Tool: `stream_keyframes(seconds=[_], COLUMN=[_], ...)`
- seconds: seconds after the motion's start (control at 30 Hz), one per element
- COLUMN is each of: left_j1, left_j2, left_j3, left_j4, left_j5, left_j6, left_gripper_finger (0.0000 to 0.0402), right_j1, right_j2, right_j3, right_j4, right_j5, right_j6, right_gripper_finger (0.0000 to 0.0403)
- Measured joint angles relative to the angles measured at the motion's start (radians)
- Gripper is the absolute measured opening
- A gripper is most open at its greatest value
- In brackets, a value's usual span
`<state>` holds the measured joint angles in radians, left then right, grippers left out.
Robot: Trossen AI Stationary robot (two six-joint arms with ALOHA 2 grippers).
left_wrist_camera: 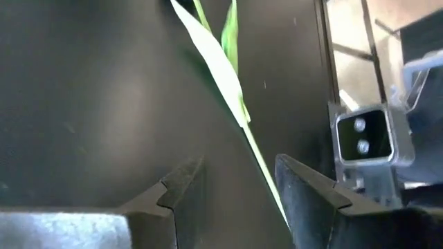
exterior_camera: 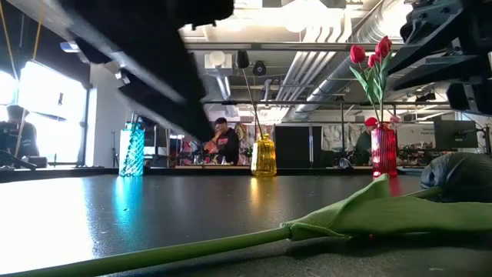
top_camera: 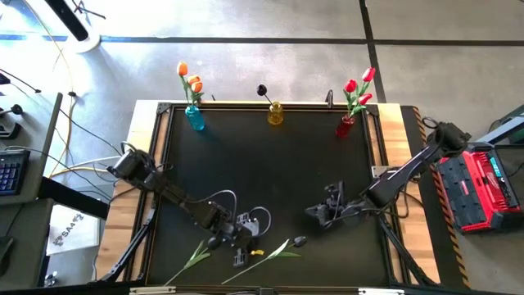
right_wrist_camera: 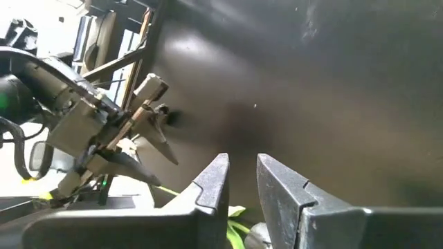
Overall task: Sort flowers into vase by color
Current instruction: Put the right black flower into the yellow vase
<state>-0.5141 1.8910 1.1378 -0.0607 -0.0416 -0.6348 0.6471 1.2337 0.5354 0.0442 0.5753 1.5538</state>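
Note:
A black-headed flower lies flat near the table's near edge, showing its head [top_camera: 299, 242], leaves [exterior_camera: 361, 219] and stem [left_wrist_camera: 259, 155]. My left gripper [top_camera: 239, 258] is open and slants down over it. In the left wrist view the stem runs between the fingers [left_wrist_camera: 304, 200], close to one of them; I cannot tell whether they touch. A second flower [top_camera: 193, 260] lies to its left. My right gripper [top_camera: 315, 215] hangs above the table right of centre, its fingers [right_wrist_camera: 277, 190] a narrow gap apart with nothing between them.
Three vases stand along the far edge. The blue vase [top_camera: 194, 119] holds orange flowers, the yellow vase [top_camera: 275, 113] one black flower, and the red vase [top_camera: 345, 125] red flowers. The low camera's housing [left_wrist_camera: 363, 135] sits at the near edge close to my left gripper.

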Motion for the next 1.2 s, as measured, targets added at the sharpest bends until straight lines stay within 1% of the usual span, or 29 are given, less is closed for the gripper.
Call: stream_keyframes(seconds=[0.13, 0.27, 0.33, 0.53, 0.7, 0.83, 1.0, 1.2], left_j1=[-0.022, -0.039, -0.046, -0.065, -0.070, -0.068, -0.037, -0.009], left_j2=[0.013, 0.013, 0.013, 0.013, 0.013, 0.012, 0.025, 0.063], left_j3=[0.000, 0.000, 0.000, 0.000, 0.000, 0.000, 0.001, 0.067], left_j4=[0.005, 0.008, 0.009, 0.017, 0.068, 0.105, 0.176, 0.182], left_j5=[-0.001, -0.022, -0.032, -0.054, -0.057, -0.088, -0.107, -0.106], left_j6=[-0.016, -0.035, -0.037, -0.061, -0.079, -0.040, -0.039, -0.026], left_gripper_finger=[0.0161, 0.0161, 0.0161, 0.0161, 0.0161, 0.0161, 0.0161, 0.0161], right_j1=[0.026, 0.050, 0.059, 0.063, 0.065, 0.074, 0.082, 0.082], right_j2=[0.058, 0.155, 0.207, 0.336, 0.399, 0.411, 0.411, 0.411], right_j3=[0.000, 0.001, 0.022, 0.124, 0.192, 0.235, 0.269, 0.286], right_j4=[0.070, 0.190, 0.206, 0.165, 0.115, 0.043, -0.047, -0.072], right_j5=[0.004, -0.004, -0.011, -0.062, -0.086, -0.121, -0.124, -0.125], right_j6=[0.024, 0.046, 0.053, 0.065, 0.059, 0.037, 0.044, 0.066], right_gripper_finger=[0.0064, 0.0064, 0.0064, 0.0064, 0.0064, 0.0064, 0.0064, 0.0064])
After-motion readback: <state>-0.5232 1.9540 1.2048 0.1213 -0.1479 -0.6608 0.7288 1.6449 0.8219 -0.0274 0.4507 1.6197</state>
